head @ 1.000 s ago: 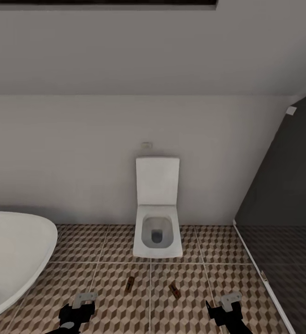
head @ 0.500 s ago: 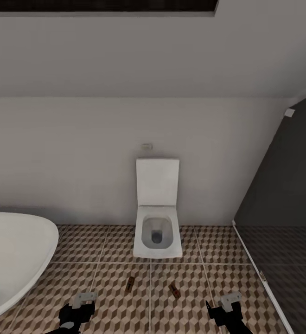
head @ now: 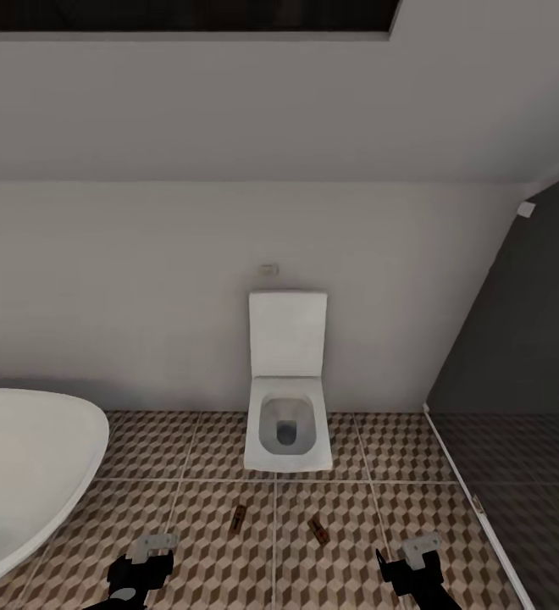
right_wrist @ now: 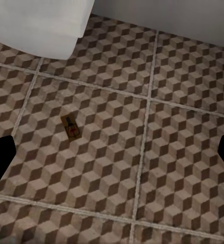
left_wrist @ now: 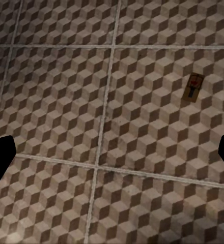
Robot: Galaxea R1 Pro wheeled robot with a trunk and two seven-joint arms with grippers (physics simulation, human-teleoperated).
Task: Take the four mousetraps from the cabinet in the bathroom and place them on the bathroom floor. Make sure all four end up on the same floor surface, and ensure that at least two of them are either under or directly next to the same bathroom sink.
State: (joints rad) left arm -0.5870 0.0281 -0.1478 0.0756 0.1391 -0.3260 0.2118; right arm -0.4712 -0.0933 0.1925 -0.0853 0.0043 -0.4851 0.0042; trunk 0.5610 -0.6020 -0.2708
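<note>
Two mousetraps (head: 239, 518) (head: 317, 529) lie apart on the cube-patterned bathroom floor (head: 186, 474) before the toilet (head: 287, 398), bathtub (head: 25, 466) alongside; both grippers' (head: 148, 551) (head: 415, 551) fingers spread, empty.

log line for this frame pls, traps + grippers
traps: two mousetraps flat on floor in front of toilet | sink: none seen | left gripper: open, empty | right gripper: open, empty
</note>
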